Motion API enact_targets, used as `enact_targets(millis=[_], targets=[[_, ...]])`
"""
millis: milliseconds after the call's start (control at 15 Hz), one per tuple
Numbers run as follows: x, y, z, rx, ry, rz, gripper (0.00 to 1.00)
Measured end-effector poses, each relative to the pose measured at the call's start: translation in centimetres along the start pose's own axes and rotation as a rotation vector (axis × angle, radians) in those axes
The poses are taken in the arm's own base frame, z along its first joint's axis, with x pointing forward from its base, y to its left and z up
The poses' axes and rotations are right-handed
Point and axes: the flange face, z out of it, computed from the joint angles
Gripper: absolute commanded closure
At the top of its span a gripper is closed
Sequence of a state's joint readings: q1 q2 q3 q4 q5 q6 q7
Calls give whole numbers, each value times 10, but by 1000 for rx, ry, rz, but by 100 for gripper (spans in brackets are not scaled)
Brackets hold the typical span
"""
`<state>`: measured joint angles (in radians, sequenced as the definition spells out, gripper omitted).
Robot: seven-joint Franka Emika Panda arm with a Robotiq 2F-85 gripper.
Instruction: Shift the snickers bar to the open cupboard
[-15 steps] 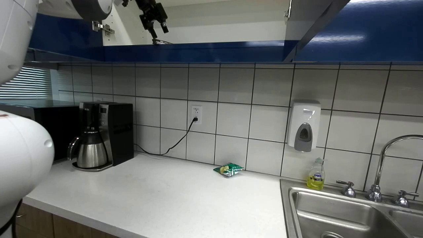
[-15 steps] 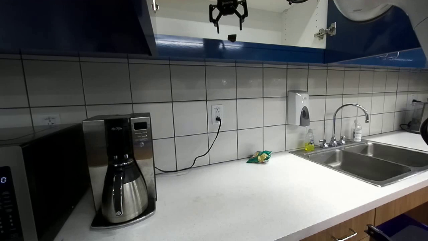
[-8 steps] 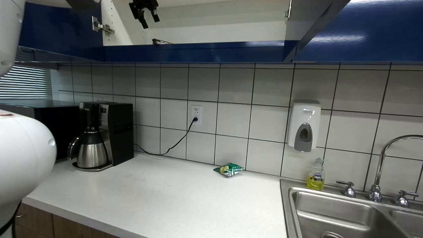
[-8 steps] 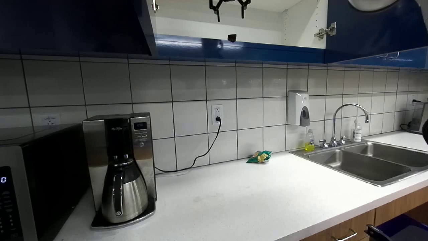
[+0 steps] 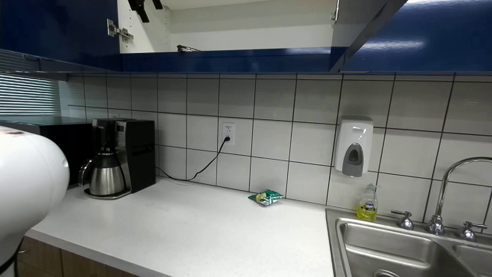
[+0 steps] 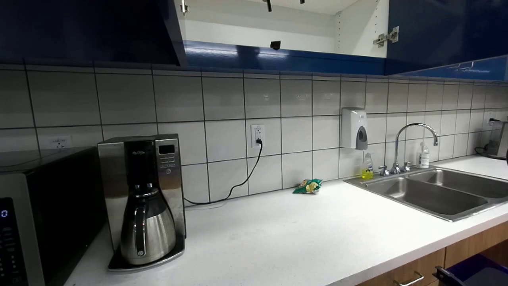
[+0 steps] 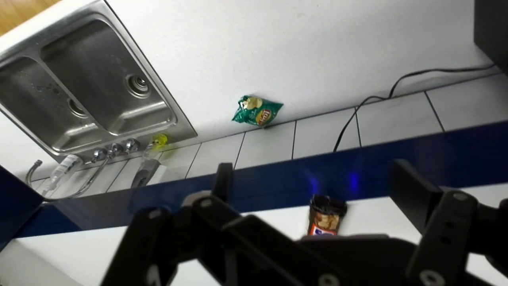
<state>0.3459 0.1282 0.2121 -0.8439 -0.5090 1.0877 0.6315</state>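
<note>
The snickers bar, in a brown wrapper, lies on the white floor of the open cupboard [image 5: 253,40], its end at the blue front edge. It shows in the wrist view [image 7: 325,218], partly hidden by the gripper body. Only its end shows over the edge in both exterior views [image 5: 187,48] [image 6: 275,45]. My gripper [image 7: 317,180] is open and empty, its fingers wide apart on either side of the bar in the wrist view. In both exterior views only its fingertips show at the top [image 5: 151,10] [image 6: 285,3], above the bar and apart from it.
The cupboard doors [image 5: 57,34] stand open at both sides. Below are a green chip bag [image 5: 266,197] on the counter, a coffee maker [image 6: 143,198], a microwave [image 6: 55,214], a soap dispenser [image 5: 353,146], a yellow soap bottle [image 5: 367,206] and a sink [image 6: 440,194].
My open gripper has risen away from the bar, moving up and to the left in an exterior view. The bar stays on the cupboard floor. The upper arm links have left both exterior views.
</note>
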Motion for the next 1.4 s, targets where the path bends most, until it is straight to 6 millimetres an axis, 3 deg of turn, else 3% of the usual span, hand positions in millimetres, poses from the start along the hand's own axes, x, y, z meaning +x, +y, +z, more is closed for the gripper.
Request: enact_targets(millis=[267,533,1067,1400], targets=[[-46,4,-4,-25,-104,-55,0],[-75,4,24,-62,-214,-110,0],[-109,-4,139,-180,-387,-225,0],[-134,-1,217,-181,-424,-403,0]])
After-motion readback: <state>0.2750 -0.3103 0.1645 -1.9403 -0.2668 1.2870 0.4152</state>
